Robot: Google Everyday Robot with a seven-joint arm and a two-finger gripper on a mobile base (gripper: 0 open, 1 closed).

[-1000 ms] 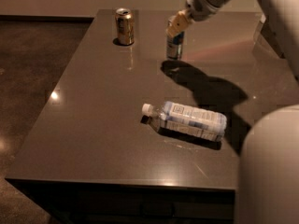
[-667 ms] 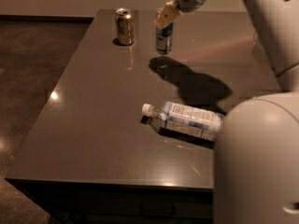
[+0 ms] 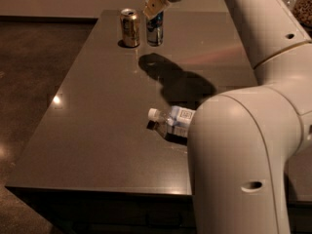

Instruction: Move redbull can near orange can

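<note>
The redbull can (image 3: 155,29), slim and blue-and-silver, is held upright above the far end of the dark table (image 3: 97,111). It is just right of the orange can (image 3: 129,27), with a small gap between them. The orange can is shorter, golden and upright. My gripper (image 3: 155,8) comes down from above, and its yellow fingers (image 3: 151,4) are closed around the top of the redbull can. The can's base is off the table.
A clear plastic water bottle (image 3: 171,121) with a white cap lies on its side at mid-table, partly hidden by my white arm (image 3: 243,145), which fills the right foreground. The arm's shadow (image 3: 175,79) falls between the cans and the bottle.
My gripper has carried the redbull can leftward across the far end of the table, from well right of the orange can to close beside it. The orange can and the bottle have not moved.
</note>
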